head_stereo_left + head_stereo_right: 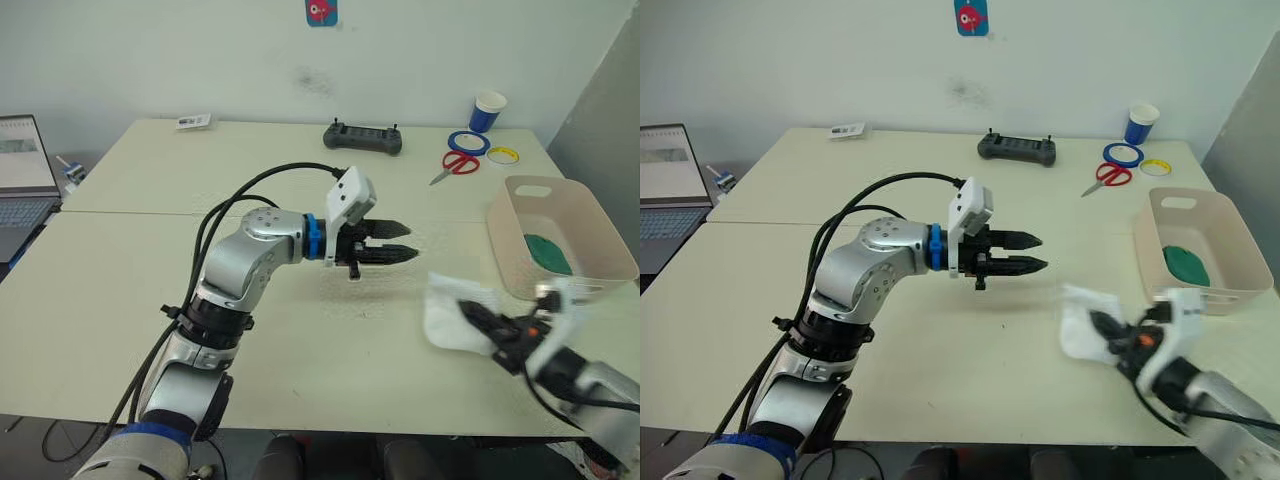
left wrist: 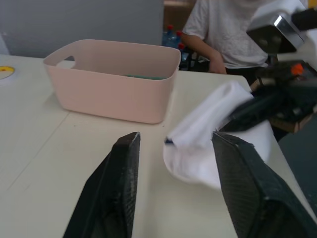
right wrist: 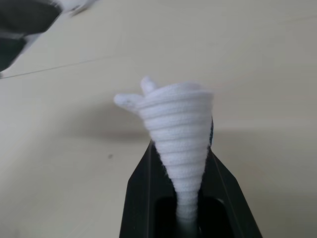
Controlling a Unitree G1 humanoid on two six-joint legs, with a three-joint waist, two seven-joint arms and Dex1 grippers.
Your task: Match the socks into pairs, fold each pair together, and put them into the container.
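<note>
My right gripper (image 1: pixel 478 318) is shut on a folded bundle of white socks (image 1: pixel 452 312), held well above the table at the front right, a short way in front of the container. In the right wrist view the white socks (image 3: pixel 174 134) stand pinched between the two fingers. The container (image 1: pixel 560 240), a pale beige-pink tub, stands at the right side with a dark green sock (image 1: pixel 548 250) on its floor. My left gripper (image 1: pixel 405 243) hovers open and empty over the table's middle, pointing right toward the white socks (image 2: pixel 218 134) and the container (image 2: pixel 119 82).
Along the far edge lie a black controller (image 1: pixel 362 137), red scissors (image 1: pixel 455 165), blue and yellow tape rolls (image 1: pixel 486 148) and a blue paper cup (image 1: pixel 488 111). A laptop (image 1: pixel 25 180) is at the far left. A person (image 2: pixel 233 29) in a white shirt is beyond the table's right end.
</note>
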